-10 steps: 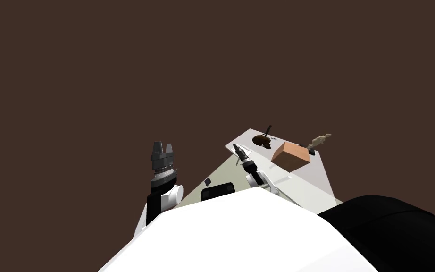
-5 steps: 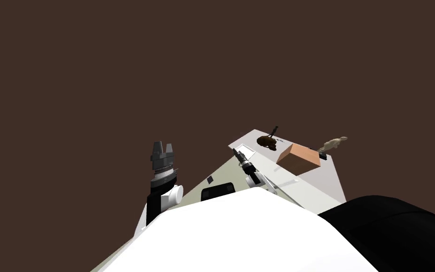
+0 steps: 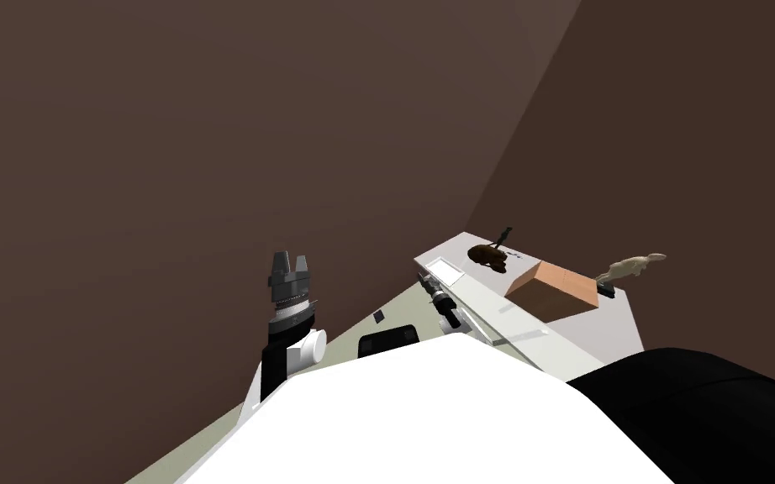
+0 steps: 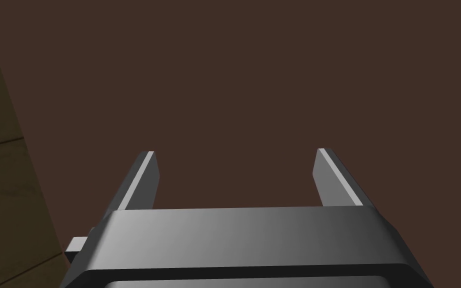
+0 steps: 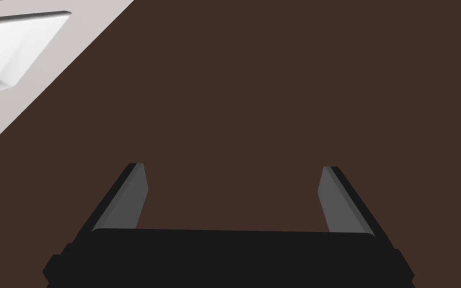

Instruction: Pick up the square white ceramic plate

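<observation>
Right hand [image 3: 429, 283] first, from the head view: reaches low off the bench's edge, just short of the square white plate [image 3: 445, 270] lying flat by the near corner, probably lining up on its rim. Holds the left hand [image 3: 290, 260] raised well apart, seemingly out of the way. Counts on the bench one plate, one dark brown lump [image 3: 488, 256], one orange-brown box [image 3: 556, 290] and one pale figurine [image 3: 630, 269].

From the left wrist: shows the left hand [image 4: 234, 152] spread, pinching nothing.

From the right wrist: shows the right hand [image 5: 232, 167] spread too, nothing between the fingers. Places the square white plate [image 5: 4, 50] off past one finger, apart, so likely needs swinging across.
</observation>
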`<state>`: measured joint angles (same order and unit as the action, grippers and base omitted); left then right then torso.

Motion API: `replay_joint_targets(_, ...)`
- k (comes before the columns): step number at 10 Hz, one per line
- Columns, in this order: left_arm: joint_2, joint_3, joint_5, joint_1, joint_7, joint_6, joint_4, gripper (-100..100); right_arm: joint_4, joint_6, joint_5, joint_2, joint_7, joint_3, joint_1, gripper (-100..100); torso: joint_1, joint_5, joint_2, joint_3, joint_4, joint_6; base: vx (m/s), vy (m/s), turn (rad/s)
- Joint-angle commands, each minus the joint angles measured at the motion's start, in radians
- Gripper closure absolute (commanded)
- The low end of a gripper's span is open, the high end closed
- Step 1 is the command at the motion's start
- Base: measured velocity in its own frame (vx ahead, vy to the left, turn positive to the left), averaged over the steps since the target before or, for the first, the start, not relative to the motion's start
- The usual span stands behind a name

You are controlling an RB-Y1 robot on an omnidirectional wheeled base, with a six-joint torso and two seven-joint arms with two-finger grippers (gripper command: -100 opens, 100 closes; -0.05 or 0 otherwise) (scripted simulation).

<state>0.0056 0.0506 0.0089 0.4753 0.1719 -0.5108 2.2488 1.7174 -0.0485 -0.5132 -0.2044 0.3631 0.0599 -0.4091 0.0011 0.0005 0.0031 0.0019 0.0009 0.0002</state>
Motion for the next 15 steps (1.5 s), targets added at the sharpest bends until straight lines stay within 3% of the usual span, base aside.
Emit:
replay_joint_targets(1,0.000,0.000,0.000,0.000,0.000,0.000,0.000,0,-0.045,0.031,-0.015,-0.009,0.013,-0.004,0.008,-100,0.000,0.000,0.000,0.000,0.000,0.000,-0.019,0.039,0.124)
replay_joint_targets(2,0.000,0.000,0.000,0.000,0.000,0.000,0.000,0,-0.072,0.073,-0.052,-0.015,0.041,-0.008,0.018,-100,-0.001,0.000,0.000,0.000,0.000,0.001,-0.020,0.042,0.214)
replay_joint_targets(3,0.000,0.000,0.000,0.000,0.000,0.000,0.000,0,-0.086,0.079,-0.052,-0.015,0.041,-0.008,0.018,-100,0.000,0.000,0.000,0.000,0.000,0.000,-0.017,0.026,0.099)
replay_joint_targets(4,0.000,0.000,0.000,0.000,0.000,0.000,0.000,0,-0.134,0.112,-0.089,-0.020,0.067,-0.012,0.029,-100,-0.002,0.000,-0.001,0.000,0.000,0.001,-0.018,0.033,0.238)
replay_joint_targets(5,0.000,0.000,0.000,0.000,0.000,0.000,0.000,0,-0.157,0.127,-0.089,-0.020,0.067,-0.012,0.029,-100,-0.001,0.000,-0.001,0.000,0.000,0.000,-0.011,0.025,0.101)
replay_joint_targets(8,0.000,0.000,0.000,0.000,0.000,0.000,0.000,0,-0.240,0.215,-0.162,-0.029,0.115,-0.021,0.055,-100,-0.002,0.000,-0.001,-0.001,0.000,0.001,-0.009,0.025,0.164)
replay_joint_targets(9,0.000,0.000,0.000,0.000,0.000,0.000,0.000,0,-0.263,0.222,-0.162,-0.029,0.115,-0.021,0.055,-100,-0.002,0.000,-0.001,-0.001,0.000,0.000,0.000,0.013,0.109)
replay_joint_targets(10,0.000,0.000,0.000,0.000,0.000,0.000,0.000,0,-0.295,0.262,-0.199,-0.033,0.137,-0.027,0.070,-100,-0.003,0.000,-0.001,-0.001,0.000,0.001,0.000,0.014,0.218)
replay_joint_targets(15,0.000,0.000,0.000,0.000,0.000,0.000,0.000,0,-0.441,0.360,-0.270,-0.041,0.175,-0.040,0.101,-100,-0.004,0.000,-0.002,-0.001,0.000,0.000,0.006,0.003,0.135)
